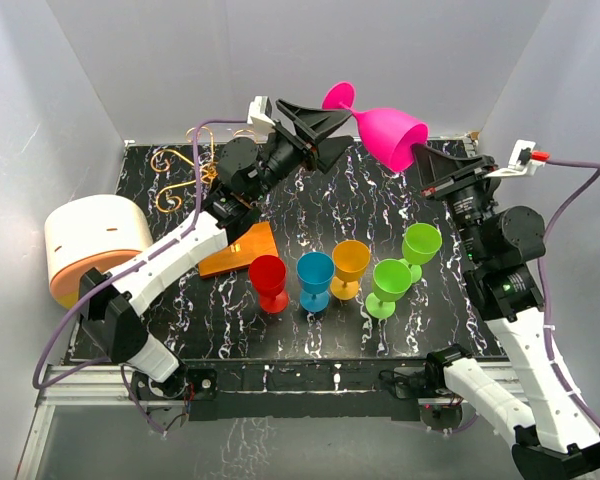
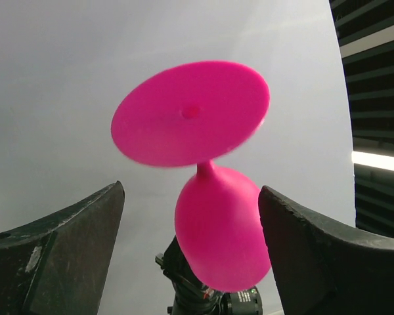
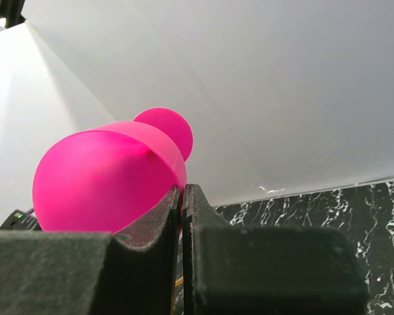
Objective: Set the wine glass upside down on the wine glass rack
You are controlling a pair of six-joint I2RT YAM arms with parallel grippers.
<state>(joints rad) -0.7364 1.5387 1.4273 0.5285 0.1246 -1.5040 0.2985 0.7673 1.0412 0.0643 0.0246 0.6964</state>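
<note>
A pink wine glass (image 1: 392,135) hangs tilted in the air at the back of the table, its foot (image 1: 338,96) pointing up and left. My right gripper (image 1: 420,165) is shut on the glass's rim, the thin wall pinched between the fingers in the right wrist view (image 3: 182,190). My left gripper (image 1: 330,130) stands open beside the stem, one finger on each side. In the left wrist view the glass (image 2: 220,230) fills the space between the open fingers (image 2: 302,249), touching neither. The gold wire wine glass rack (image 1: 185,175) stands at the back left, its orange base (image 1: 242,250) partly hidden by my left arm.
Red (image 1: 269,280), blue (image 1: 315,278), orange (image 1: 349,265) and two green (image 1: 390,285) (image 1: 421,245) glasses stand upright in a row at mid-table. A white and orange cylinder (image 1: 95,245) sits at the left edge. White walls close in the back and sides.
</note>
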